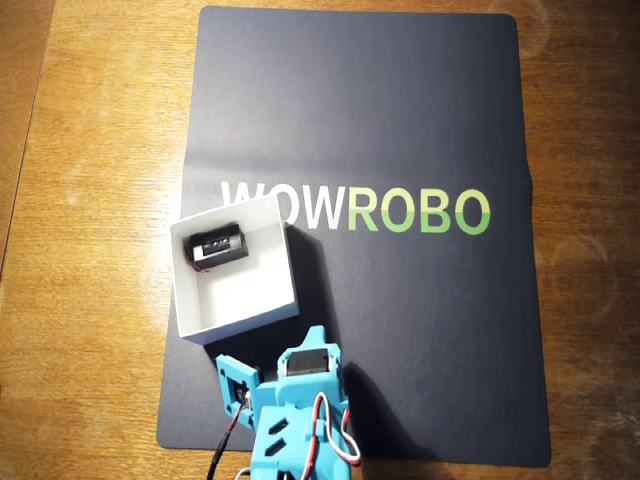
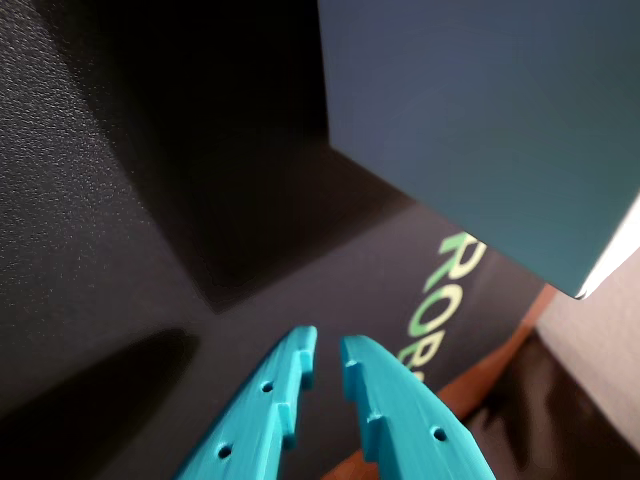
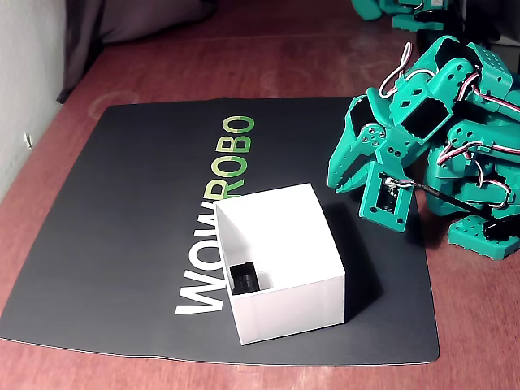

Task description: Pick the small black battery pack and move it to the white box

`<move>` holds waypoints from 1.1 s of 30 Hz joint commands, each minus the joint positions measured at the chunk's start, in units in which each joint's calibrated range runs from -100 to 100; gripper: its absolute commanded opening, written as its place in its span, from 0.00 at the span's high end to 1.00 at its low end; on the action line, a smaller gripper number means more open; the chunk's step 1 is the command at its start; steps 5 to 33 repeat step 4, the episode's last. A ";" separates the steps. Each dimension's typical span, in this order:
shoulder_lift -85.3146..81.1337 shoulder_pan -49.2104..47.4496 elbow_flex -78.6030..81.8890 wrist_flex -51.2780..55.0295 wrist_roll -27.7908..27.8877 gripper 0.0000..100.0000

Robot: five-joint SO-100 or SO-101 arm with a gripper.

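Note:
The small black battery pack [image 1: 218,247] lies inside the white box [image 1: 240,292], against the wall nearest the WOWROBO lettering. The fixed view shows only part of the battery pack [image 3: 244,279], low in a corner of the box [image 3: 288,305]. My teal gripper [image 2: 328,352] hangs just above the dark mat with its jaws almost touching and nothing between them. It stands beside the box wall [image 2: 480,130], outside it. In the fixed view the gripper [image 3: 340,180] points down, to the right of the box and apart from it.
A dark mat [image 1: 400,330] with WOWROBO lettering covers the wooden table [image 1: 90,150]. My folded teal arm [image 3: 431,106] and its red and white wires sit at the mat's edge. More teal parts stand at the far back right [image 3: 390,10].

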 commanded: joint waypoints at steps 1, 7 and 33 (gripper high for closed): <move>0.11 0.70 0.02 0.31 0.02 0.98; 0.11 0.70 0.02 0.31 0.02 0.98; 0.11 0.70 0.02 0.31 0.02 0.98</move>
